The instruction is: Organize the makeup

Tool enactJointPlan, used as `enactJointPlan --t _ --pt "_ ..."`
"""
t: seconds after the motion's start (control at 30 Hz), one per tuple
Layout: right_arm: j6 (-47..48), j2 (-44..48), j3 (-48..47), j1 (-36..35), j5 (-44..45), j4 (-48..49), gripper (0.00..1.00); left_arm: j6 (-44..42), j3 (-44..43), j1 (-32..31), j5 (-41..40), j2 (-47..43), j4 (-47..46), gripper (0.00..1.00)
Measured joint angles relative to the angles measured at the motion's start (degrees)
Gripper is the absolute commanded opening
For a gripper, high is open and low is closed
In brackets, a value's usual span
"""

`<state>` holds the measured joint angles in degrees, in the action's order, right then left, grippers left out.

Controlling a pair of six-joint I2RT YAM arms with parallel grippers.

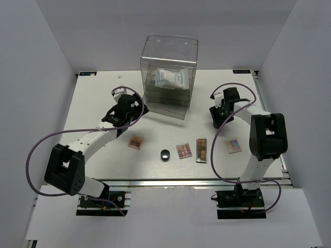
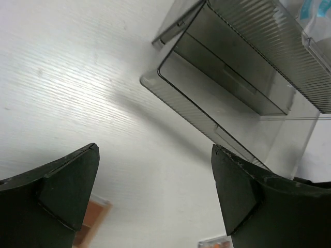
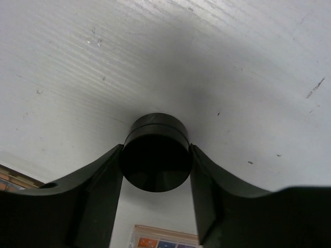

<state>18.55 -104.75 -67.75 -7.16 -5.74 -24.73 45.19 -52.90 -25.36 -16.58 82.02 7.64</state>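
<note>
Four flat palettes lie on the table (image 1: pixel 98 103), left to right: brown palette (image 1: pixel 136 142), pink palette (image 1: pixel 184 150), long narrow palette (image 1: pixel 201 150) just beside it, multicoloured palette (image 1: pixel 232 145). Round black pot (image 1: pixel 165 154) sits between brown and pink. White blue-printed packet (image 1: pixel 171 78) lies flat inside the clear drawer box (image 1: pixel 170 46). Second black pot (image 3: pixel 156 168) is pinched in the right gripper (image 3: pixel 156 152).

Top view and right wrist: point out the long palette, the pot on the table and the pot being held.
long palette (image 1: pixel 201 150), top view, middle of its face.
table pot (image 1: pixel 165 154), top view, centre of its lid.
held pot (image 3: pixel 156 164), right wrist view, middle of its round near face.
</note>
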Motion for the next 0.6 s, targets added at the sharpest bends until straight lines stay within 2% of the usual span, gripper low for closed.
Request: enactJointPlan --t 0.03,0.07,0.13,0.17,0.27,0.33,0.37,0.5,0.6 --pt "0.4 0.0 0.4 0.0 0.1 0.2 0.47 -1.2 -0.4 0.0 -1.0 -0.5 0.8 0.98" --pt "0.7 0.1 0.8 0.0 0.2 0.8 0.36 -2.6 -0.7 0.0 -1.6 -1.0 1.3 0.98" --pt "1.4 0.5 1.4 0.0 -0.1 1.6 0.25 -5.3 -0.8 0.0 -1.9 -2.2 1.5 0.98" --pt "2.4 0.8 1.9 0.0 -0.3 2.4 0.16 -6.6 -0.8 0.0 -1.7 -2.9 1.5 0.98" --pt "4.6 2.9 4.2 0.0 -1.9 3.1 0.07 -10.8 -0.8 0.0 0.3 -5.2 1.5 0.95" --pt "7.6 6.0 6.6 0.0 -5.3 2.1 0.05 -12.9 0.4 0.0 2.5 -7.2 0.8 0.91" --pt "8.9 7.8 7.3 -0.1 -7.1 1.4 0.0 -13.8 1.2 0.0 3.5 -8.4 0.7 0.91" --pt "14.8 16.5 7.8 -1.1 -16.3 0.1 0.0 -15.9 7.1 0.0 7.8 -14.3 -0.5 0.9" --pt "17.0 21.4 7.1 -4.4 -21.4 0.9 0.0 -16.5 10.9 0.0 10.2 -17.1 -1.2 0.9"
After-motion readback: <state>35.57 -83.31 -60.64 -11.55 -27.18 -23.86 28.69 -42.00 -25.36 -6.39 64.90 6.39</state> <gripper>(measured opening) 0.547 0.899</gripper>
